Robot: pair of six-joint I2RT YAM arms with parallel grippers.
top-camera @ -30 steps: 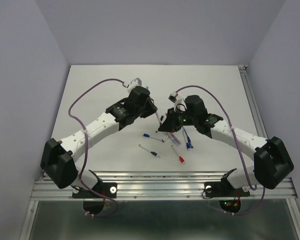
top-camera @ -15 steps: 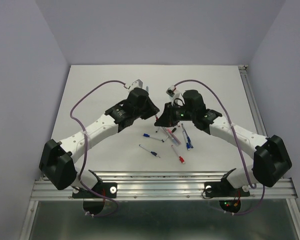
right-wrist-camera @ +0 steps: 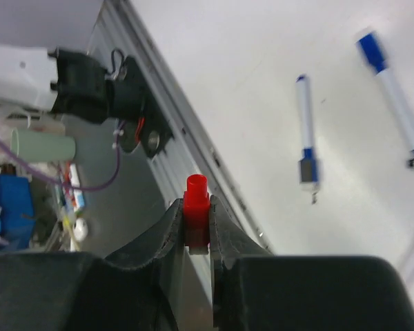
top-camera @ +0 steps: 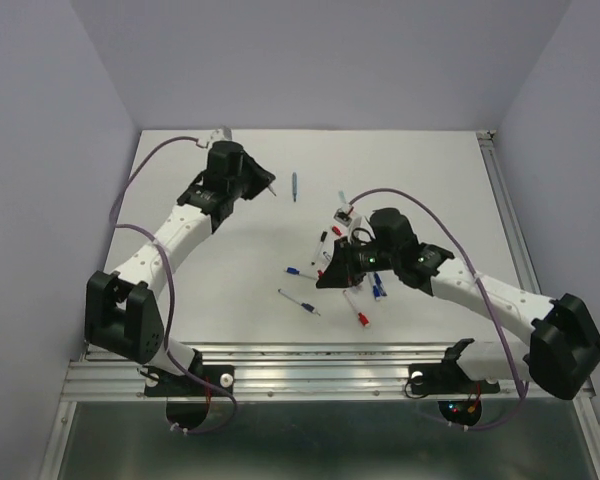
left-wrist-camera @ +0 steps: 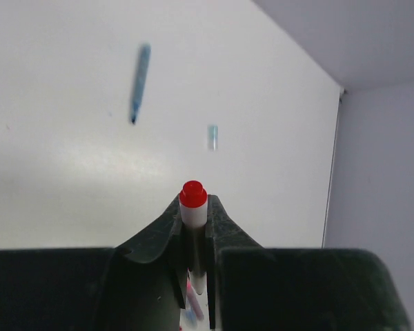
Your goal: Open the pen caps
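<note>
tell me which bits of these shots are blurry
Left wrist view: the red-tipped pen in the left claw is sharp, the blue pen on the table smeared. Right wrist view: the red cap in the right claw is crisp, the clutter beyond the table edge blurred. Top view: even light, soft shadows.

Left wrist view: a blue pen (left-wrist-camera: 139,83) at eleven o'clock is smeared with blur, and a pale fleck (left-wrist-camera: 212,136) near centre is too soft to identify. The red-ended pen (left-wrist-camera: 193,195) runs out of sight between the fingers of the left gripper (left-wrist-camera: 193,207) (lower barrel unseen). Right wrist view: the base of the red cap (right-wrist-camera: 196,192) is hidden between the fingers of the right gripper (right-wrist-camera: 195,203).
</note>
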